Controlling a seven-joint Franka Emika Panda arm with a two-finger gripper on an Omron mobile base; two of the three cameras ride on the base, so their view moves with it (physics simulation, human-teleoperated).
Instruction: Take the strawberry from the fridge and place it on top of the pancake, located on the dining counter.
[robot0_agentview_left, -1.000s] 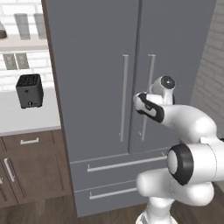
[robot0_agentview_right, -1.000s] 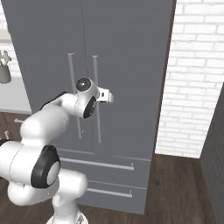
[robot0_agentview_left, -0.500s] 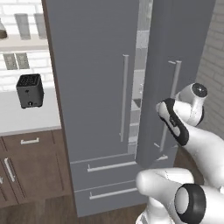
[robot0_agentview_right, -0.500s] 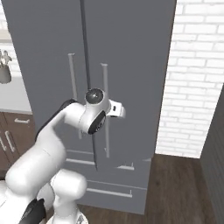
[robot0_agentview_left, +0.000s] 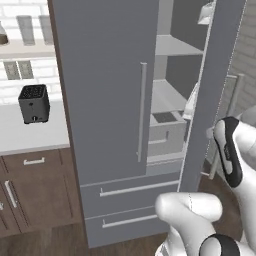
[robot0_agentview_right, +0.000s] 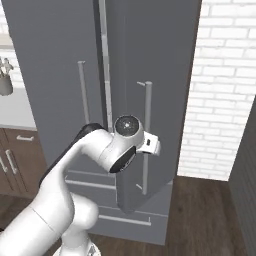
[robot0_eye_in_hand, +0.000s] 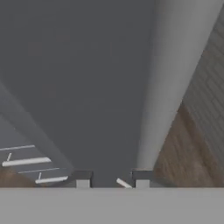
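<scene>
Fridge (robot0_agentview_left: 105, 100), right door (robot0_agentview_left: 210, 95): swung from shut to well open; shelves (robot0_agentview_left: 172, 47) exposed. Arm (robot0_agentview_left: 230, 155) drawn back with door.

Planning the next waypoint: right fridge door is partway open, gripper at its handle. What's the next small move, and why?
Probably keep swinging the right door wider. In the left base view it stands only partly open, showing part of the fridge shelves, with no strawberry in sight. The gripper sits close against the door by its handle, so it looks well placed to pull.

The fridge (robot0_agentview_left: 110, 100) stands with its right door swung partly open, baring pale inner shelves (robot0_agentview_left: 172, 45). On a lower shelf sits a grey box-like container (robot0_agentview_left: 167, 131). Beside the fridge, a black toaster (robot0_agentview_left: 34, 103) rests on the grey counter (robot0_agentview_left: 30, 132).
</scene>
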